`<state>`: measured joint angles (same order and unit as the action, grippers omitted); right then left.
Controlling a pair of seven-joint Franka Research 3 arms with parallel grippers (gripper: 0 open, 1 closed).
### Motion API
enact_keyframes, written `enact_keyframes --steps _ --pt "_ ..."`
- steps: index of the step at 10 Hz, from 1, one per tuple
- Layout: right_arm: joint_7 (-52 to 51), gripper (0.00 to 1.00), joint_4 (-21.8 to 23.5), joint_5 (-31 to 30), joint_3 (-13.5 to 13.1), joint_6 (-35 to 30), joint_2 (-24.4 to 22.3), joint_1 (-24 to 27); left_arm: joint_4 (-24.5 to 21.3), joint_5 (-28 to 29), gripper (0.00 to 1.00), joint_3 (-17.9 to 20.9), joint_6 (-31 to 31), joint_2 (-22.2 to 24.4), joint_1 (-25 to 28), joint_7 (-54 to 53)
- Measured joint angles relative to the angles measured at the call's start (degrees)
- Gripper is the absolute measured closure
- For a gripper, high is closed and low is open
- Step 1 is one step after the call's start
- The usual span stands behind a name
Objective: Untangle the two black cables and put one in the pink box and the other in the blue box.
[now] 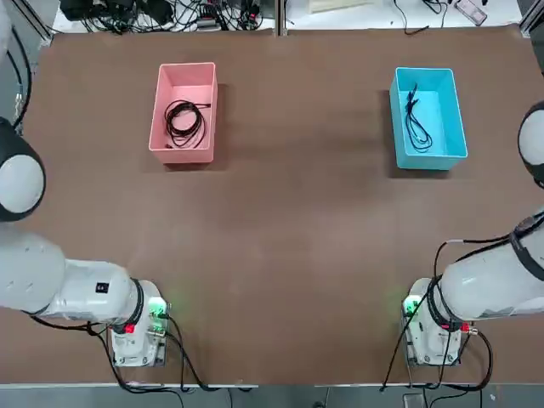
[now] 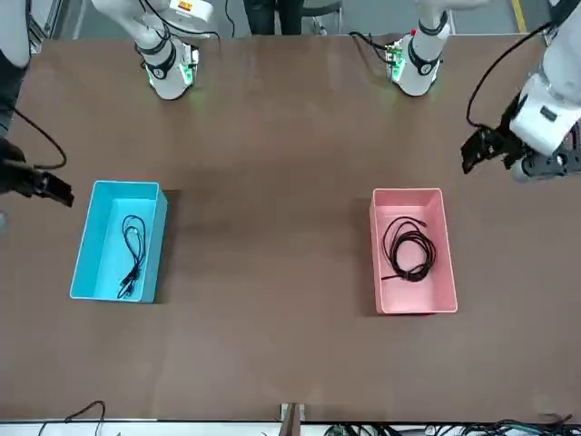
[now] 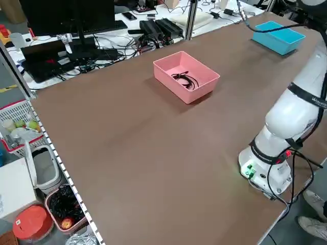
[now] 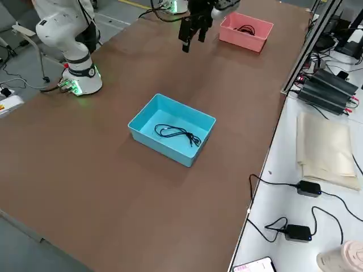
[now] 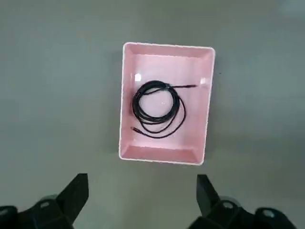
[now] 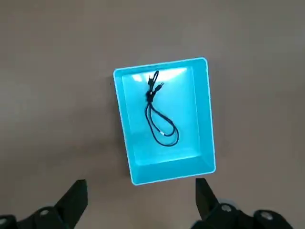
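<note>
Overhead, both wide-open hands are out of frame, though each wrist view shows fingertips (image 5: 76, 193).

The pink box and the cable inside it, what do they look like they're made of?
The pink box looks like smooth, moulded plastic, slightly glossy: light glints off its inside, and its corners are rounded. The black cable seems to be wire in a dark, flexible jacket, going by its loose, even loops; whether that is rubber or plastic I can't tell.
</note>
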<state>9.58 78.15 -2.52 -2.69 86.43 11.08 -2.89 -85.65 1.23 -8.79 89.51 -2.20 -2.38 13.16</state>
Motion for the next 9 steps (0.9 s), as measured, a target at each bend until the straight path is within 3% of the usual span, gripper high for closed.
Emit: enact_keyframes --steps 2,9 --pt "-1.86 0.00 2.02 0.92 0.03 1.35 -0.31 0.00 0.02 0.00 0.00 -0.04 -0.01 -0.34 0.85 -1.87" --pt "-4.36 0.00 2.71 2.38 -0.29 0.16 -2.94 0.29 0.02 -0.01 0.00 -0.20 -0.07 -0.94 0.99 -2.12"
